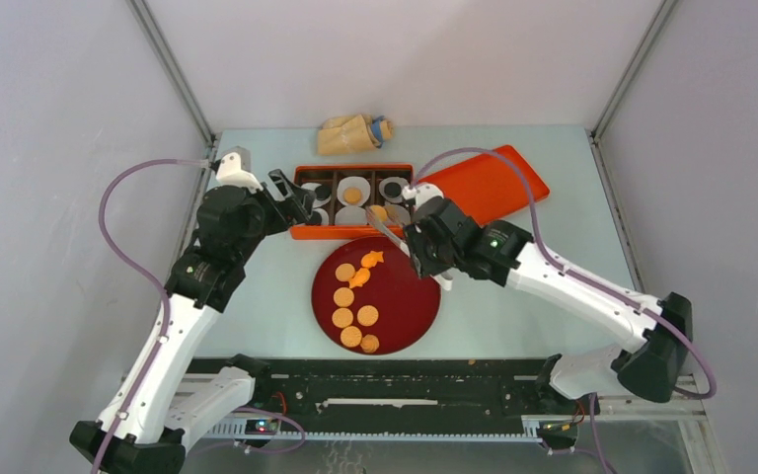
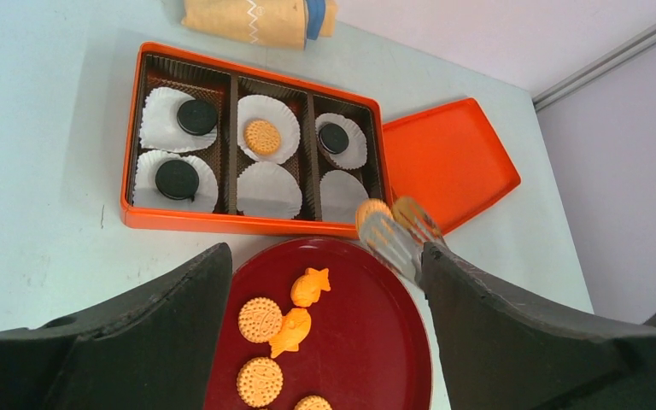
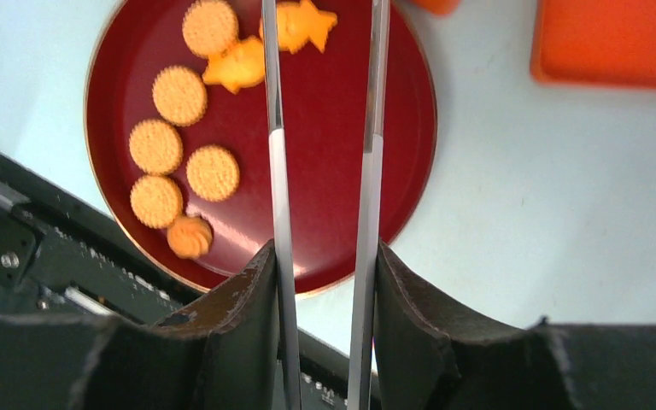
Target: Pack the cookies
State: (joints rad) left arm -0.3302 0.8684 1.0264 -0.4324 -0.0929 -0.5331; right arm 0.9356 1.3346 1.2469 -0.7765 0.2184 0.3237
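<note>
Cookies (image 1: 343, 294) on plate (image 1: 405, 296) & in box (image 1: 301, 234) — R jaws grip tongs (image 3: 275, 171); L jaws wide open.

Free table (image 1: 553, 296) right of plate (image 1: 410, 301); tongs (image 1: 390, 229) over box wall (image 1: 345, 233)

Bright, even light gives only soft shadows; in the left wrist view the tongs (image 2: 390, 239) are blurred.

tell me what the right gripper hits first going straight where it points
The right gripper leads with tongs; their tips, holding a cookie, sit at the near-right corner of the box, so its front wall or the empty liner behind likely comes first. Height is unclear.
</note>
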